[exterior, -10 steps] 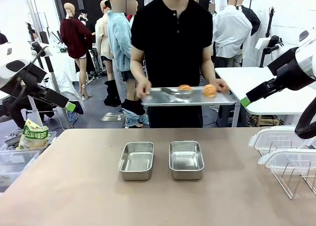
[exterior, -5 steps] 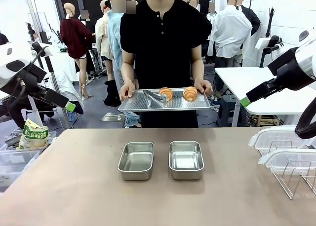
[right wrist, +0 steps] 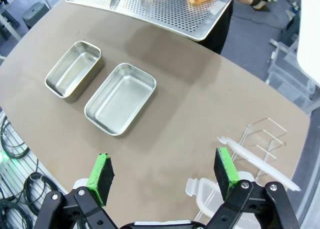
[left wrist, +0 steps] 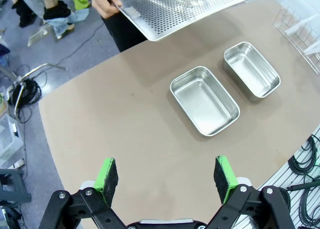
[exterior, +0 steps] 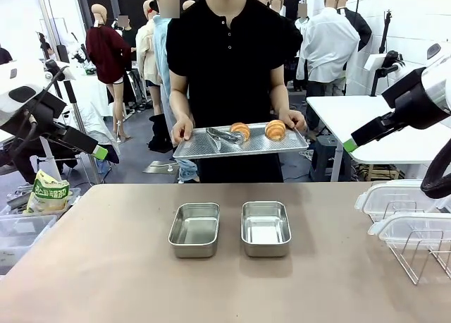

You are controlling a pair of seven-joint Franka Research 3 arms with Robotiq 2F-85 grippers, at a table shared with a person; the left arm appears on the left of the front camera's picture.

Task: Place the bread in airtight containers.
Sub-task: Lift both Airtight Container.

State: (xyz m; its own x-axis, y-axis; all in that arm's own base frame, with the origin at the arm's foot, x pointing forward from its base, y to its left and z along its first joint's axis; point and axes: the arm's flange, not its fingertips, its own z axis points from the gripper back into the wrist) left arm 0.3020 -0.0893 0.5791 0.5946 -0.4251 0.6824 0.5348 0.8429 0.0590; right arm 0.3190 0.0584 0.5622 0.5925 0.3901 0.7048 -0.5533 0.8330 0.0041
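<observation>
The person at the far side has swung the perforated tray (exterior: 211, 148) back to the middle, so the left croissant (exterior: 240, 131) and right croissant (exterior: 275, 130) now ride side by side, tongs (exterior: 222, 135) just left of them. On the bench (exterior: 106, 266) the left tub (exterior: 194, 228) and right tub (exterior: 266, 228) sit empty, long sides running near to far, with clear lids (exterior: 402, 196) and a wire rack (exterior: 423, 256) at the right. The left hand (left wrist: 166, 174) and right hand (right wrist: 162, 171) hang released, jaws wide, grasping nothing.

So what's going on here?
A person at the far side holds a perforated metal tray carrying two croissants and tongs. Two empty steel containers sit side by side mid-table. The left claw and right claw hang open at the sides, holding nothing.
</observation>
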